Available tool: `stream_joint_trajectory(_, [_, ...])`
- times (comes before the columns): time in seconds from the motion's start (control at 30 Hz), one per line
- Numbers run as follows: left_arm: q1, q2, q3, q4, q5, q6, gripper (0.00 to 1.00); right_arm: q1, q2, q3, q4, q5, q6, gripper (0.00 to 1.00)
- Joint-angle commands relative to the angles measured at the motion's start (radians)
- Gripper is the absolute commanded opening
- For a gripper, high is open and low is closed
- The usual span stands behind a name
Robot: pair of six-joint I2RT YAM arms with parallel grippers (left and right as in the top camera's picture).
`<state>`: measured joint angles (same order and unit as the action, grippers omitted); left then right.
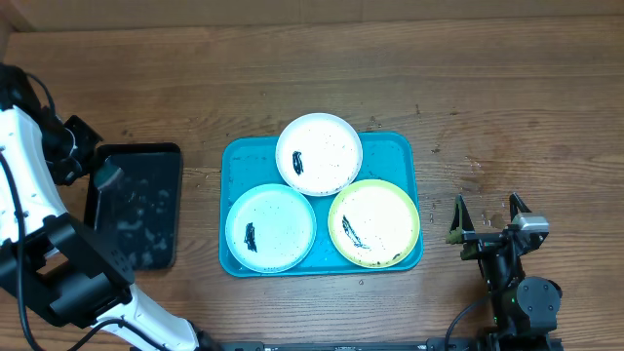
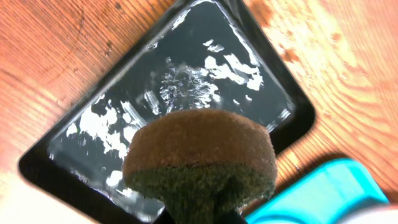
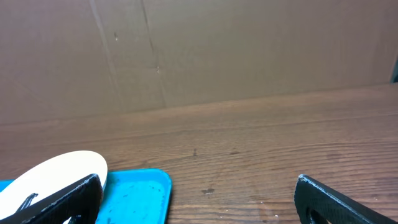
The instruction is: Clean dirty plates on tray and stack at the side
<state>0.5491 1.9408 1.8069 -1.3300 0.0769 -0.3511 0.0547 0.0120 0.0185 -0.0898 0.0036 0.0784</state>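
Three plates lie on the blue tray (image 1: 395, 146): a white-rimmed plate (image 1: 319, 154) at the back, a light blue one (image 1: 271, 227) front left and a yellow-green one (image 1: 374, 222) front right. Each carries a dark smear. My left gripper (image 1: 97, 168) hangs over a black tray (image 1: 146, 210) to the left, shut on a brown and dark green sponge (image 2: 199, 155). Above the bare table right of the blue tray my right gripper (image 1: 486, 219) hovers open and empty. In the right wrist view a plate's edge (image 3: 56, 174) and the blue tray's corner (image 3: 137, 196) show.
The black tray (image 2: 186, 74) is wet, with water patches shining on its floor. A corner of the blue tray (image 2: 323, 193) shows beside it. A cardboard wall (image 3: 199, 56) stands behind the wooden table.
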Motion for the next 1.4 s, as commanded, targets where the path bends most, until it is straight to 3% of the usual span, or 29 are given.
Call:
stream_joint_trajectory(0.0, [-0.024, 0.017, -0.188, 0.106, -0.042, -0.046, 0.04, 0.006, -0.009, -0.011, 0.005, -0.005, -0.001, 1.00])
stream_joint_trajectory(0.13, [-0.032, 0.017, -0.302, 0.195, -0.024, -0.045, 0.04, 0.006, -0.009, -0.011, 0.005, -0.005, -0.001, 1.00])
stream_joint_trajectory(0.4, [-0.039, -0.040, -0.110, 0.044, -0.016, 0.042, 0.04, 0.006, -0.009, -0.011, 0.005, -0.005, -0.001, 1.00])
stream_joint_trajectory(0.53, [-0.060, -0.071, -0.105, 0.056, -0.062, 0.054, 0.04, 0.006, -0.009, -0.011, 0.005, -0.005, -0.001, 1.00])
stream_joint_trajectory(0.73, [-0.072, -0.047, -0.359, 0.283, -0.087, 0.030, 0.04, 0.006, -0.009, -0.011, 0.005, -0.005, -0.001, 1.00])
stream_joint_trajectory(0.87, [-0.068, -0.039, -0.440, 0.325, -0.063, 0.030, 0.04, 0.006, -0.009, -0.011, 0.005, -0.005, -0.001, 1.00])
stream_joint_trajectory(1.2, [-0.064, -0.045, -0.041, -0.024, -0.058, 0.048, 0.04, 0.006, -0.009, -0.011, 0.005, -0.005, -0.001, 1.00])
stream_joint_trajectory(1.37, [-0.068, -0.042, -0.134, 0.079, -0.170, 0.010, 0.04, 0.006, -0.009, -0.011, 0.005, -0.005, -0.001, 1.00])
